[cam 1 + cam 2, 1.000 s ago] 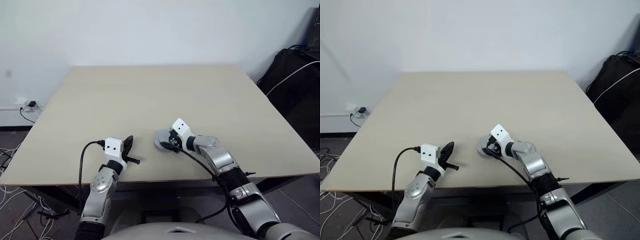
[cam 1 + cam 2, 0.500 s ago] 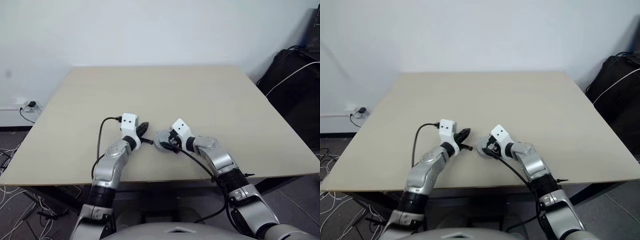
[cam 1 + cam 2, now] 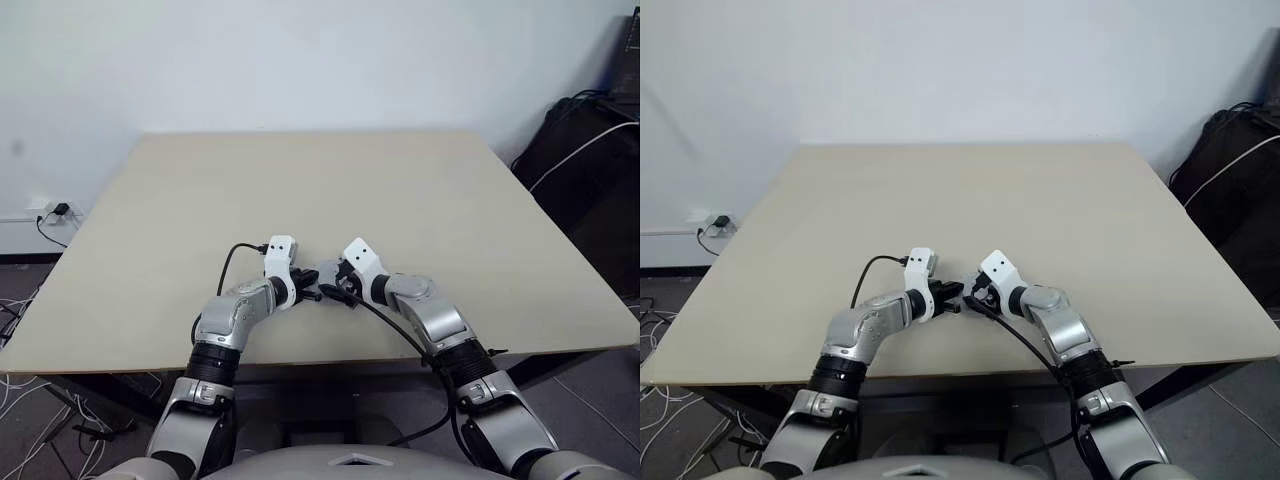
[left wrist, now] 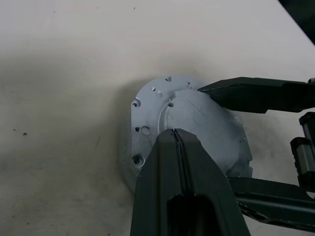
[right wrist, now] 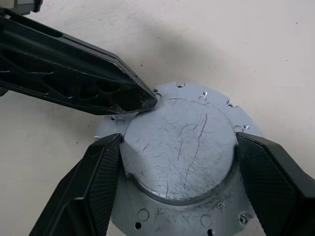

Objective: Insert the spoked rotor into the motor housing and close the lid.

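The lid [image 5: 179, 147], plain grey face up, is seen lying on the bench [image 3: 400, 200]. It is held between the spread jaws of the right gripper [image 5: 177, 191]. The left gripper [image 4: 173, 135], jaws pressed together, is touching its raised top.

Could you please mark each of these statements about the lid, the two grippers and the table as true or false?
1. The right gripper straddles the lid's raised centre. True.
2. The left gripper is wide open. False: its fingers are pressed together.
3. The left gripper's tip is at the lid. True.
4. The lid is lifted clear of the table. False: it lies flat on it.
5. The lid lies near the table's far edge. False: it is by the near edge.
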`<act>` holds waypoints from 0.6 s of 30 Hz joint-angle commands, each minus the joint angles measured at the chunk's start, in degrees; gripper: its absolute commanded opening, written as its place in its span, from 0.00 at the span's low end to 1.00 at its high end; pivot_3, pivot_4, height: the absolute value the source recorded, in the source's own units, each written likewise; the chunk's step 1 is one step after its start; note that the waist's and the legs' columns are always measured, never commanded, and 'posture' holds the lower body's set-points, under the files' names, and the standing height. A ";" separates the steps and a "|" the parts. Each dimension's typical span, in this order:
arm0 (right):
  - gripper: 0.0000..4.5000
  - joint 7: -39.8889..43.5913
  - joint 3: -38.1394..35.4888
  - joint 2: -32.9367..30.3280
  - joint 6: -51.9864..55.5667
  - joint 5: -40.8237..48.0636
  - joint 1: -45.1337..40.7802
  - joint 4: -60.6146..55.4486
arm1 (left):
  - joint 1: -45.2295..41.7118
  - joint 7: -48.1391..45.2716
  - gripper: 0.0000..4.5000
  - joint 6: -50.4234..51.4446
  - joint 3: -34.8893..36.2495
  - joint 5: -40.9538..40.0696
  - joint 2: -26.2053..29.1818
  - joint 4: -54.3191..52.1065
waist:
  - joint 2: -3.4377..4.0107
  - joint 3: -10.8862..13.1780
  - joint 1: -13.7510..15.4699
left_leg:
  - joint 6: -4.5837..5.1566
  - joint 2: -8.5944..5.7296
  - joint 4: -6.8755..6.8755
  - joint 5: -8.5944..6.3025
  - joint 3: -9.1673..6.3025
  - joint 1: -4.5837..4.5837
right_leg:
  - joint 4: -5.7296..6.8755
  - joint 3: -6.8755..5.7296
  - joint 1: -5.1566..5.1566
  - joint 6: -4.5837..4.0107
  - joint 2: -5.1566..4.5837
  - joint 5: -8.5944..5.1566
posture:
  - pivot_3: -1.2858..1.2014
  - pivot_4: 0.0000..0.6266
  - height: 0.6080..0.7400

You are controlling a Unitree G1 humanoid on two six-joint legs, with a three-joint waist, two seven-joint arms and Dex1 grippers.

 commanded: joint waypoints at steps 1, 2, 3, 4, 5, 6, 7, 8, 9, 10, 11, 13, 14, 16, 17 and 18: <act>0.73 0.25 0.57 -0.16 1.58 -0.15 1.09 -0.82 | -1.34 1.76 0.00 3.30 -0.22 0.72 -0.40 1.37 | 0.01 -0.01 0.06 | 0.03 -0.01 0.00 -0.02 -0.01 0.00 | 0.00 0.03 0.01 -0.01 -0.01 -0.01 | 0.52 0.00 1.00; 0.73 0.23 0.63 -0.18 1.65 -0.18 1.15 -0.92 | -1.42 2.19 0.00 3.71 -0.42 1.06 -0.41 1.62 | 0.01 -0.03 0.08 | 0.05 -0.02 0.00 -0.03 -0.03 0.00 | 0.00 0.05 0.01 -0.01 -0.02 0.00 | 0.52 0.00 1.00; 0.73 0.21 0.69 -0.19 1.75 -0.22 1.18 -0.99 | -1.46 2.43 0.00 3.82 -0.46 1.23 -0.47 1.76 | 0.01 -0.05 0.09 | 0.05 -0.02 0.00 -0.03 -0.05 0.00 | 0.00 0.05 0.02 -0.01 -0.02 0.00 | 0.52 0.00 1.00; 0.73 0.20 0.76 -0.21 1.79 -0.26 1.21 -1.03 | -1.47 2.58 0.00 3.76 -0.41 1.27 -0.58 1.85 | 0.02 -0.08 0.09 | 0.05 -0.02 0.00 -0.03 -0.05 0.00 | 0.00 0.06 0.02 -0.01 -0.02 0.00 | 0.52 0.00 1.00; 0.73 0.18 0.82 -0.21 1.81 -0.28 1.24 -1.07 | -1.48 2.65 0.00 3.76 -0.32 1.21 -0.68 1.94 | 0.03 -0.09 0.12 | 0.05 -0.02 0.00 -0.03 -0.06 0.00 | 0.00 0.06 0.03 -0.01 -0.03 0.00 | 0.52 0.00 1.00; 0.73 0.16 0.85 -0.18 1.87 -0.27 1.25 -1.10 | -1.52 2.80 0.00 3.85 -0.24 1.17 -0.75 2.04 | 0.03 -0.10 0.13 | 0.02 -0.02 0.00 -0.02 -0.07 0.00 | 0.00 0.06 0.03 0.00 -0.03 0.00 | 0.52 0.00 1.00; 0.73 0.15 0.89 -0.16 1.87 -0.29 1.27 -1.11 | -1.64 3.59 0.00 4.07 0.31 1.14 -1.09 2.42 | 0.03 -0.10 0.18 | 0.00 -0.03 0.00 -0.01 -0.07 0.01 | 0.00 0.06 0.03 -0.01 -0.03 0.00 | 0.52 0.00 1.00; 0.73 0.13 0.92 -0.14 1.88 -0.29 1.27 -1.10 | -1.77 4.25 0.00 4.24 0.77 1.16 -1.36 2.75 | 0.03 -0.11 0.23 | 0.00 -0.03 0.00 -0.01 -0.07 0.00 | 0.00 0.06 0.03 -0.01 -0.04 0.00 | 0.52 0.00 1.00; 0.73 0.11 0.94 -0.11 1.91 -0.30 1.26 -1.10 | -1.83 4.41 0.00 4.12 0.88 1.21 -1.45 2.91 | 0.02 -0.12 0.24 | 0.00 -0.04 0.00 -0.01 -0.07 0.01 | 0.00 0.06 0.03 -0.01 -0.05 0.00 | 0.52 0.00 1.00; 0.73 0.08 0.97 -0.10 1.95 -0.32 1.29 -1.15 | -1.91 4.44 0.00 4.08 0.89 1.24 -1.48 3.02 | 0.02 -0.12 0.24 | 0.01 -0.04 0.01 -0.02 -0.08 0.01 | 0.00 0.06 0.03 -0.01 -0.05 0.00 | 0.52 0.00 1.00; 0.73 0.05 1.02 -0.08 1.98 -0.35 1.30 -1.17 | -1.98 4.40 0.00 4.04 0.81 1.25 -1.48 3.11 | 0.02 -0.12 0.23 | 0.01 -0.04 0.01 -0.02 -0.08 0.01 | 0.00 0.07 0.03 -0.01 -0.06 0.00 | 0.52 0.00 1.00; 0.73 0.02 1.08 -0.06 2.02 -0.39 1.31 -1.18 | -2.15 4.41 0.00 4.18 0.69 1.23 -1.48 3.38 | 0.01 -0.13 0.21 | -0.01 -0.04 0.00 -0.01 -0.08 0.00 | 0.00 0.06 0.02 -0.01 -0.05 0.00 | 0.52 0.00 1.00; 0.73 0.00 1.09 -0.03 2.02 -0.41 1.25 -1.10 | -2.27 4.89 0.00 4.41 0.84 1.30 -1.57 3.56 | 0.01 -0.13 0.20 | -0.03 -0.04 0.00 0.00 -0.08 0.00 | 0.00 0.07 0.02 -0.01 -0.05 0.00 | 0.52 0.00 1.00; 0.73 0.01 1.13 -0.03 1.98 -0.45 1.17 -1.00 | -2.27 4.69 0.00 4.33 1.03 0.91 -1.76 3.58 | 0.01 -0.13 0.21 | -0.05 -0.04 0.00 0.01 -0.08 0.00 | 0.00 0.07 0.02 -0.01 -0.06 0.00 | 0.52 0.00 1.00; 0.73 0.02 1.15 -0.04 1.96 -0.46 1.16 -0.97 | -2.24 4.44 0.00 4.41 1.16 0.55 -1.89 3.47 | 0.01 -0.14 0.21 | -0.05 -0.04 0.00 0.01 -0.08 0.00 | 0.00 0.07 0.02 -0.02 -0.06 -0.01 | 0.52 0.00 1.00; 0.73 0.03 1.15 -0.05 1.96 -0.46 1.17 -1.01 | -2.20 4.05 0.00 4.58 1.11 0.24 -1.91 3.32 | 0.01 -0.14 0.21 | -0.05 -0.04 0.00 0.01 -0.08 0.00 | 0.00 0.07 0.02 -0.02 -0.06 -0.01 | 0.52 0.00 1.00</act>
